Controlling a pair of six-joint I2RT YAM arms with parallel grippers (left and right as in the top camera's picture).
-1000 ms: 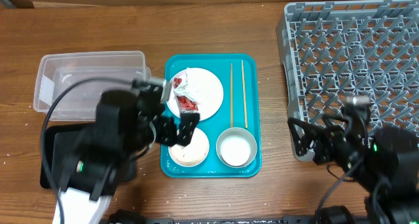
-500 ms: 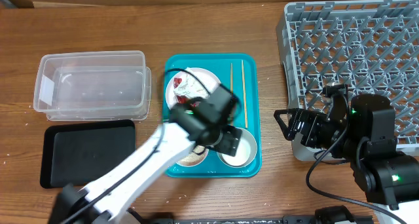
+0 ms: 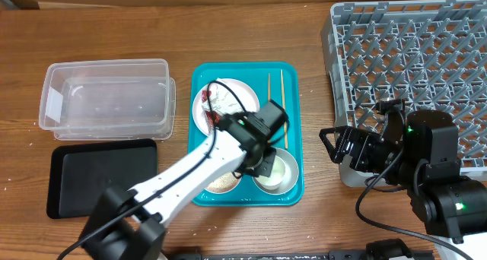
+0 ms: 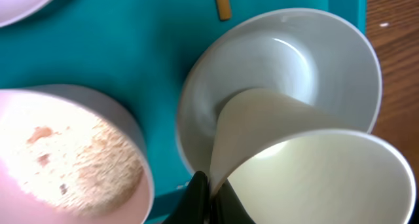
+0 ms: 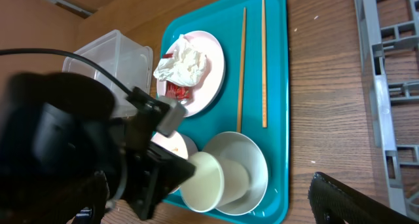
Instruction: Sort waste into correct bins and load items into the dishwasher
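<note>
left fingers (image 4: 198,196) clamped on tilted cup (image 4: 314,178) rim over bowl (image 4: 294,54) | arm stretched across tray (image 3: 293,77) | right fingers (image 3: 340,135) apart

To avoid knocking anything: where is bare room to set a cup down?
Bare wood runs between the teal plastic tray and the grey pegged dish rack. The shallow black tray looks bare too. The teal tray is crowded: the left hand holds a white cup there.

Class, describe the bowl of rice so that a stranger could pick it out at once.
Find the teal tray in the table's middle. Two white bowls sit along its robot-side edge; take the left bowl. It alone holds rice; its neighbour holds a tilted cup.
</note>
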